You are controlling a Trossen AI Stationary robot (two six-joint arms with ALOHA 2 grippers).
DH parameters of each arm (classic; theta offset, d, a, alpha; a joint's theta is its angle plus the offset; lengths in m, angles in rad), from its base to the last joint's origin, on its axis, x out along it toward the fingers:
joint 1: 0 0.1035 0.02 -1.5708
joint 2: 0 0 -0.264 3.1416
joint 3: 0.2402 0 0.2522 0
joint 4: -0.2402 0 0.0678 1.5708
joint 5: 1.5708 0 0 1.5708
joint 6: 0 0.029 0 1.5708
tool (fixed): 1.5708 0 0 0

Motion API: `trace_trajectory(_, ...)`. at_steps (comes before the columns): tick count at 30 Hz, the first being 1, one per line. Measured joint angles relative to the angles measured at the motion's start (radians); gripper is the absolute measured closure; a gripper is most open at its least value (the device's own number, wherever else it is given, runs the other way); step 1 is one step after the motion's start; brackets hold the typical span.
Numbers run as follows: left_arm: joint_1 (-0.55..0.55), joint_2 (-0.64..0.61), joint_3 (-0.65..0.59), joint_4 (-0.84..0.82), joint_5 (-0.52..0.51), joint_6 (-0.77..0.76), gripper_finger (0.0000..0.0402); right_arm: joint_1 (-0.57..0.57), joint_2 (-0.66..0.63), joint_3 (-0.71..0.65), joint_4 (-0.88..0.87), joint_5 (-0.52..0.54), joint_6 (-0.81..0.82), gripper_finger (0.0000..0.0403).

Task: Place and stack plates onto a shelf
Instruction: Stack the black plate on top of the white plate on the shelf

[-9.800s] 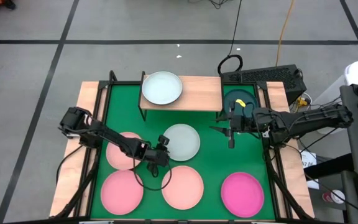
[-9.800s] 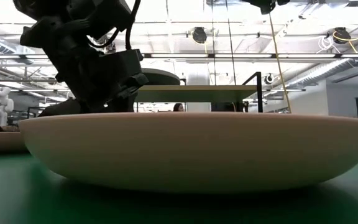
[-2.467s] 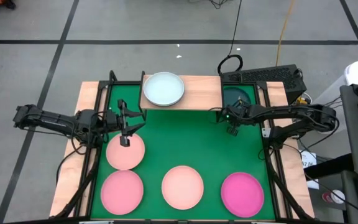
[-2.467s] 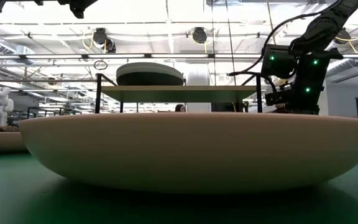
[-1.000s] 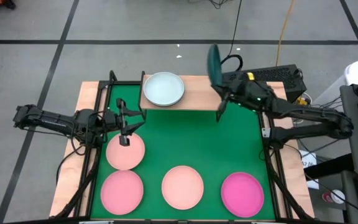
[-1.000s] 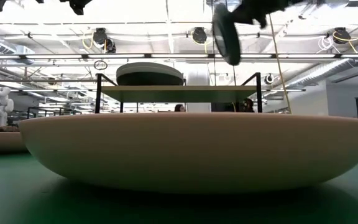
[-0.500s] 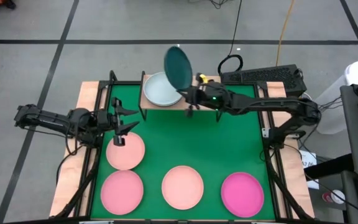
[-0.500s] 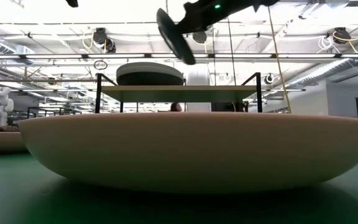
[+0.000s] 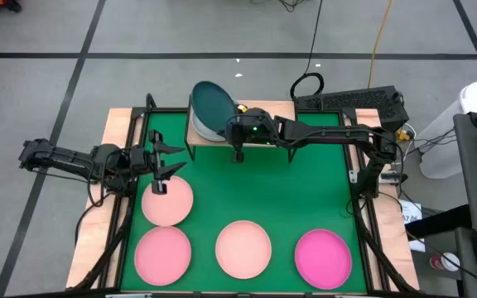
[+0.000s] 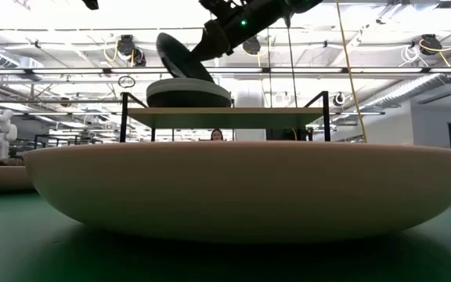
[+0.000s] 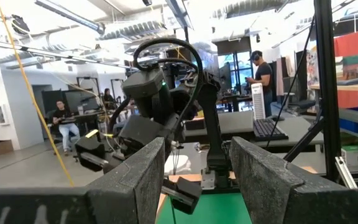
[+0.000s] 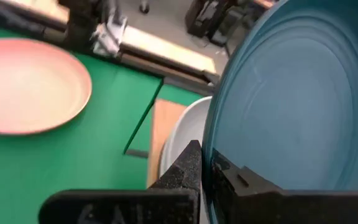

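Observation:
A dark teal plate hangs tilted over the left end of the light-wood shelf, with my right gripper shut on it. Below it a pale mint-white plate lies flat on the shelf board. In the low view the teal plate slants just above that pale plate. My left gripper stands open at the table's left side, above the far edge of a pink plate, with nothing between its fingers. My right gripper pinches the teal plate's rim between its two fingers, one on each face. The fingers reach in from the table's right, slanting a little downward. The plate is lifted clear and tilted, its lower rim close above the pale plate.
On the green table lie a second pink plate, a peach plate and a magenta plate along the near edge. The shelf's right half is bare wood. A keyboard sits beyond the far right corner.
My right gripper has carried the teal plate from past the shelf's right end toward the table's left, along the far edge, to over the pale plate. It has rolled as it went: the plate stood almost on edge and now leans flatter and lower.

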Motion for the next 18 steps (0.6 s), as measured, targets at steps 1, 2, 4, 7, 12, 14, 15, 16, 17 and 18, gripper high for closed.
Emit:
trace_trajectory(1, 0.000, 0.000, 0.000, 0.000, 0.000, 0.000, 0.0211, 0.000, 0.004, 0.012, -0.027, 0.000, -0.010, 0.0403)
trace_trajectory(2, 0.000, 0.000, 0.000, 0.000, 0.000, 0.000, 0.0211, 0.000, 0.004, 0.021, -0.051, 0.000, -0.016, 0.0403)
trace_trajectory(4, 0.000, 0.000, 0.000, 0.001, 0.000, 0.000, 0.0211, 0.000, 0.004, 0.030, -0.069, 0.000, -0.029, 0.0403)
trace_trajectory(7, 0.000, 0.000, 0.000, 0.001, 0.000, 0.001, 0.0211, 0.000, 0.004, 0.032, -0.070, 0.003, -0.036, 0.0403)
trace_trajectory(12, 0.000, 0.000, 0.000, 0.002, 0.000, -0.001, 0.0211, 0.000, 0.004, 0.032, -0.070, 0.004, -0.036, 0.0381)
trace_trajectory(14, 0.000, 0.000, 0.000, 0.002, 0.000, -0.001, 0.0211, 0.000, 0.004, 0.032, -0.079, 0.004, -0.037, 0.0367)
trace_trajectory(15, 0.000, 0.000, 0.000, 0.002, 0.000, -0.003, 0.0211, 0.000, 0.004, 0.032, -0.084, 0.004, -0.038, 0.0361)
trace_trajectory(16, 0.000, 0.000, 0.000, 0.001, 0.000, -0.004, 0.0211, 0.000, 0.004, 0.032, -0.084, 0.008, -0.036, 0.0355)
trace_trajectory(17, 0.000, 0.000, 0.000, 0.001, 0.000, -0.004, 0.0211, 0.000, 0.004, 0.032, -0.082, 0.013, -0.036, 0.0350)
trace_trajectory(18, 0.000, 0.000, 0.000, 0.001, 0.000, -0.004, 0.0211, 0.000, 0.004, 0.032, -0.080, 0.026, -0.037, 0.0346)
